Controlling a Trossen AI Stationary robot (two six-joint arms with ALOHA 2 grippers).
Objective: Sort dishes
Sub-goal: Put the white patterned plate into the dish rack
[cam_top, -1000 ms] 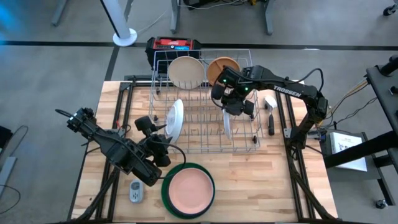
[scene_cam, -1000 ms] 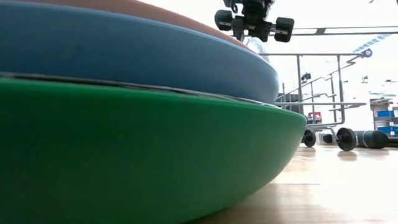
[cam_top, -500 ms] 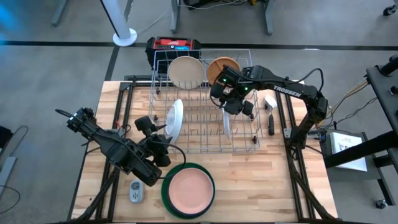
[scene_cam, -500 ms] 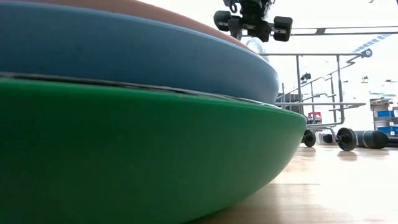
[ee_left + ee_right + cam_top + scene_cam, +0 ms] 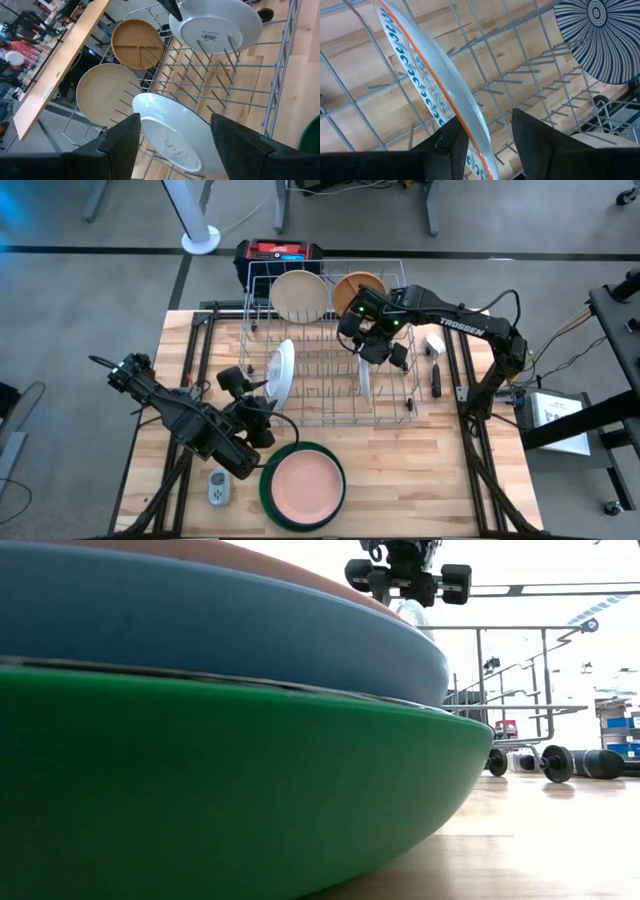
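Note:
A silver wire rack stands mid-table. At its far end stand a cream plate and a tan plate. A white plate stands on edge between the rack's prongs at its left. My left gripper is open just beside it. A plate with a blue-and-orange patterned rim stands on edge in the rack's right part. My right gripper is open above it, pointing down, one finger on each side of its rim. A pink plate tops a blue dish and a green dish at the near edge. My right gripper has the patterned plate's upper rim running close beside one finger, and I cannot tell whether that finger touches it. The other finger stands clear. The plate rests on edge among the rack's wires.
A blue-white striped dish shows beyond the rack's wires in the right wrist view. A small grey gadget lies at the near left, left of the stack. A red-and-black box sits behind the rack. Small utensils lie right of the rack.

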